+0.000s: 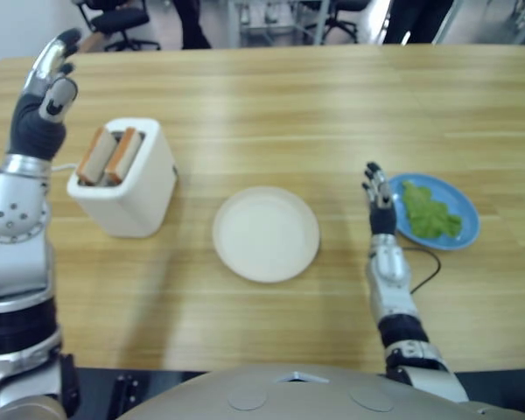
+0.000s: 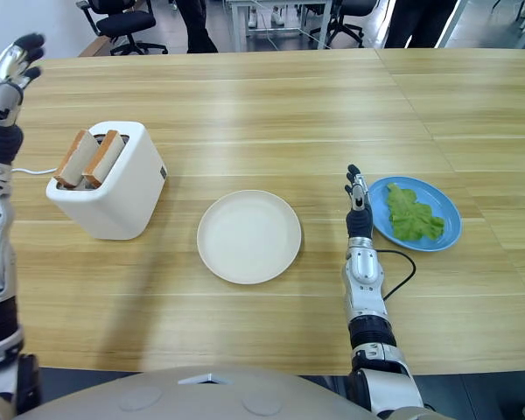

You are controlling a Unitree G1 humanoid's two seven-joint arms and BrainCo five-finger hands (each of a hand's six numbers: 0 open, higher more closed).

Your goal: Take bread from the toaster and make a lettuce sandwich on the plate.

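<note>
Wooden table (image 2: 289, 114): left hand (image 1: 45, 92) high beside toaster (image 1: 144, 188) (fingers (image 1: 61, 44) extended), right hand (image 2: 357, 206) low.

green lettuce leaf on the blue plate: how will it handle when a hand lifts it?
The crinkled green lettuce leaf looks thin and lies flat on the round blue plate, so it will probably flop and drape when lifted. It likely weighs very little. Its ruffled edges may tear under a hard pinch.
</note>
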